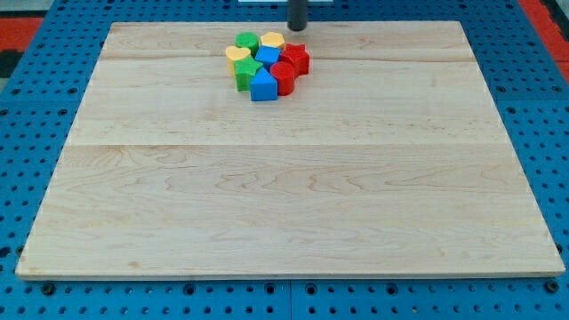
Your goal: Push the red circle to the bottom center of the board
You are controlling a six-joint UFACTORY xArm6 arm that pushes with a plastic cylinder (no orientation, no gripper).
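Observation:
The red circle (284,77) stands on the wooden board (284,178) near the view's top, at the lower right of a tight cluster of blocks. A red star-like block (296,59) touches it from above, and a blue triangular block (263,85) touches its left side. My tip (297,28) is at the board's top edge, just above the cluster and a little above the red star-like block. It touches no block.
The cluster also holds a green block (247,42), a yellow block (272,41), a yellow heart-like block (236,57), a blue block (268,56) and a green star-like block (246,73). A blue pegboard (27,107) surrounds the board.

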